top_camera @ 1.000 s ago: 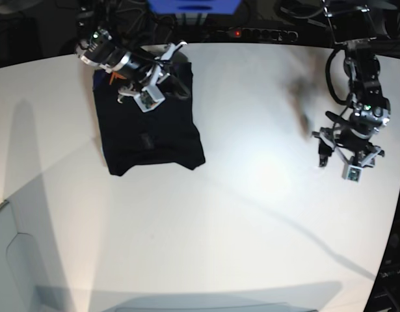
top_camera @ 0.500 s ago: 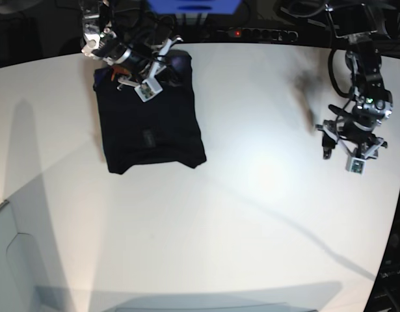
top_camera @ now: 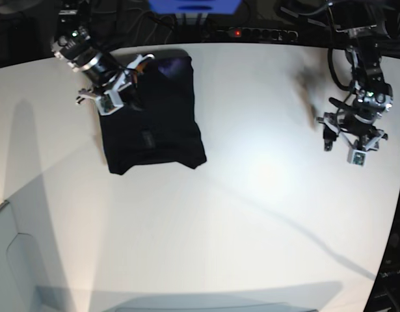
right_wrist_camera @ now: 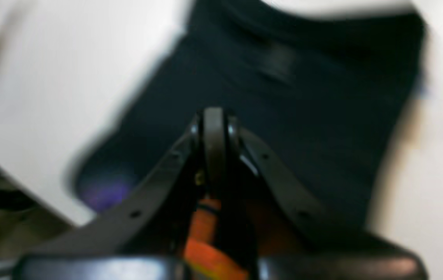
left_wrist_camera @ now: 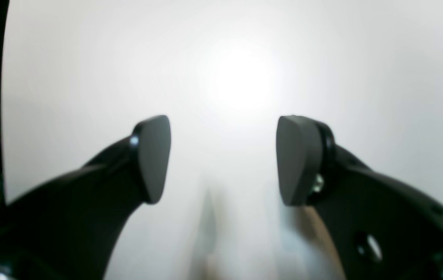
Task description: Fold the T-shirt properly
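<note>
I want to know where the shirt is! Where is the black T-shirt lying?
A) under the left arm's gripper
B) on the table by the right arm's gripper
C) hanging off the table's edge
B: in the base view the T-shirt lies flat on the white table, with the right gripper over its far edge; the left gripper is far away over bare table.

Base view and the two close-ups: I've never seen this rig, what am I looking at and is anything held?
The base view looks down on a white table with two robot arms. Each arm ends in a two-fingered gripper with a camera on its wrist, which gives the close-ups. The left gripper is on that view's right; its close-up shows its jaws wide apart over bare table, holding nothing. The right gripper is at the far edge of the black T-shirt, which lies folded into a rough rectangle. Its jaws are shut; its blurred close-up shows no cloth clearly pinched between them.
</note>
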Robot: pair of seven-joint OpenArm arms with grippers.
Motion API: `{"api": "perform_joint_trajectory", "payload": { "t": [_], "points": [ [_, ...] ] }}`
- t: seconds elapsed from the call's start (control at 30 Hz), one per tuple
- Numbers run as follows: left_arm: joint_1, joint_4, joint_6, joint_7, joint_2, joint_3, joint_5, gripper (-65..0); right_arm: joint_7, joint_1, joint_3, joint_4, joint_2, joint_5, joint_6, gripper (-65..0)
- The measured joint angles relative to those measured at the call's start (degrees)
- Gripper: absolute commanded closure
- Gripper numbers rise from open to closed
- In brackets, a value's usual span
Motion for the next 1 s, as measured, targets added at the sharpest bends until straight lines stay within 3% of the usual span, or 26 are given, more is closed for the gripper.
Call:
{"api": "perform_joint_trajectory", "payload": {
  "t": [0.17, 0.7, 0.77, 0.83, 1.0],
  "points": [
    [2.0, 0.0, 0.0, -0.1, 0.0, -2.1, -0.1, -41.2, 1.1, 1.5, 7.4, 0.0, 0.5, 0.3, 0.0, 0.0],
    [9.0, 0.0, 0.0, -0.1, 0.3, -8.7, 0.0, -40.8, 1.3, 1.3, 7.8, -8.9, 1.2, 0.3, 0.0, 0.0],
    [10.4, 0.0, 0.0, -0.5, 0.5, -8.8, -0.2, -36.3, 0.8, 1.2, 7.8, -7.7, 1.2, 0.1, 0.0, 0.0],
    [12.2, 0.1, 0.0, -0.5, 1.4, -9.1, -0.4, -27.7, 0.4, 0.9, 8.6, -4.1, 0.8, 0.1, 0.0, 0.0],
    [18.5, 5.7, 0.3, 0.0, 7.6, -15.3, -0.1, -3.7, 1.7, -0.2, 14.6, 2.1, -1.9, 6.2, 0.0, 0.0]
  ]
}}
